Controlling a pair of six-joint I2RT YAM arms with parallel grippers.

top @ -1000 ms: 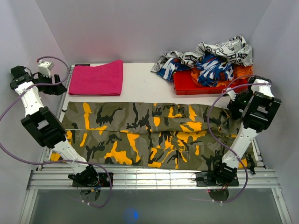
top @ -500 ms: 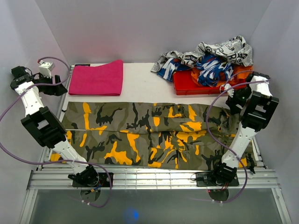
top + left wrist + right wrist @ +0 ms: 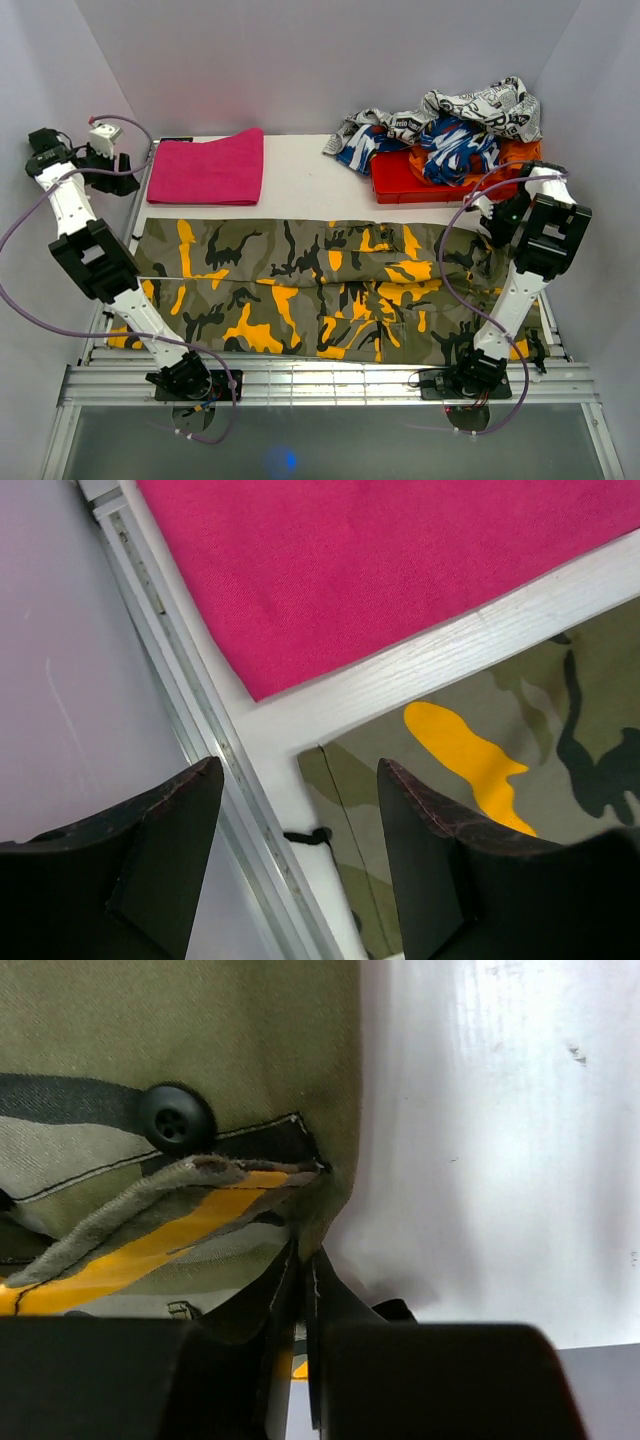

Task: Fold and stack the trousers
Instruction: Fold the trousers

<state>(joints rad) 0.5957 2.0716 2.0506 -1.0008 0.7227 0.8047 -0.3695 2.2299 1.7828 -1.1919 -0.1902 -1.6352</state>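
Observation:
The camouflage trousers (image 3: 320, 290) lie flat across the table, legs to the left and waist to the right. My right gripper (image 3: 491, 214) is down at the waist's far right corner. In the right wrist view it (image 3: 305, 1260) is shut on the trousers (image 3: 200, 1040), pinching the cloth edge just below a black button (image 3: 175, 1118). My left gripper (image 3: 122, 176) hovers at the table's far left edge. In the left wrist view it (image 3: 300, 770) is open and holds nothing, above the trousers' (image 3: 520, 740) far leg-end corner and the white table strip.
A folded pink towel (image 3: 207, 167) lies at the back left, close beyond the leg ends (image 3: 380, 570). At the back right a red tray (image 3: 400, 182) carries a heap of garments, newsprint-patterned (image 3: 480, 105) and blue-and-white (image 3: 455, 140). An aluminium rail (image 3: 190, 730) runs along the table's left edge.
My right gripper was already down at the waist corner and has shut on it. My left arm has shifted slightly toward the back.

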